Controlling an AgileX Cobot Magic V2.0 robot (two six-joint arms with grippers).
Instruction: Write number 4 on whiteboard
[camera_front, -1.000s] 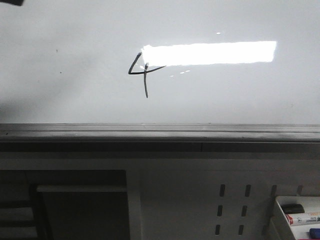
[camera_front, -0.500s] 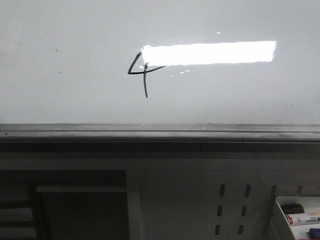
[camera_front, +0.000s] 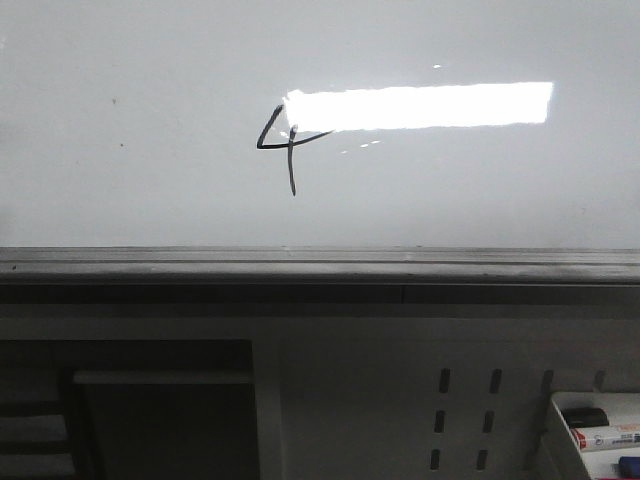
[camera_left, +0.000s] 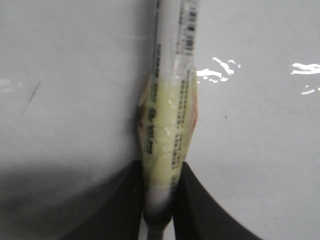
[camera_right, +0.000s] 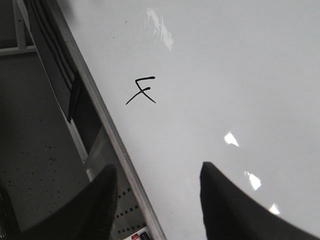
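Note:
A hand-drawn black number 4 (camera_front: 286, 145) stands on the glossy whiteboard (camera_front: 150, 170), just left of a bright rectangular reflection; it also shows in the right wrist view (camera_right: 141, 91). The board's grey lower rail (camera_front: 320, 265) runs across the front view. My left gripper (camera_left: 159, 172) is shut on a white marker (camera_left: 172, 75) wrapped in yellowish tape, held in front of the whiteboard (camera_left: 260, 150); its tip is out of view. My right gripper (camera_right: 157, 175) is open and empty, near the board's lower edge (camera_right: 107, 130). Neither gripper shows in the front view.
Below the rail is a dark grey perforated panel (camera_front: 465, 420). A white tray (camera_front: 560, 435) at the lower right holds several markers (camera_front: 605, 437). A dark opening (camera_front: 130, 410) lies at the lower left. The right wrist view shows a speckled floor (camera_right: 30, 150).
A dark shape at the top left corner of the front view a second ago has left the picture. The 4 and the board are unchanged.

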